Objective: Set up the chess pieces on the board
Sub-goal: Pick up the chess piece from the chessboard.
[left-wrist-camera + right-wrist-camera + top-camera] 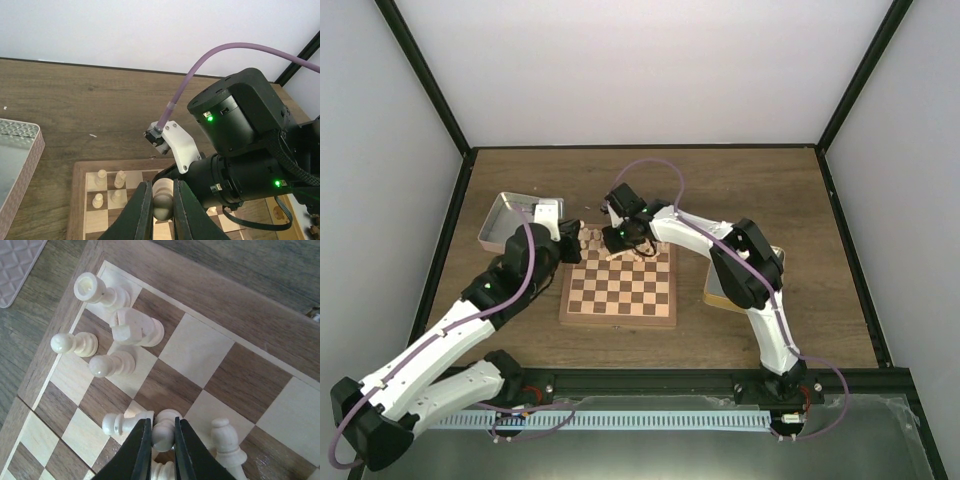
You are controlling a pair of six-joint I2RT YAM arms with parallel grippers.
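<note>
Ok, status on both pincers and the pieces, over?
Left pincer shut on a pawn. Right pincer shut on a pale piece near the board's far edge. Placed pieces close around; right arm crowds the left pincer.

Your top view looks steeply down over the whole table [750, 190]. Both wrist views show the board [200, 350], sharing its far-left corner.

A brown wood-grain tabletop [750, 190] fills the middle. Plain white walls [640, 60] enclose it, with black metal struts [424, 73] at upper left and right.
</note>
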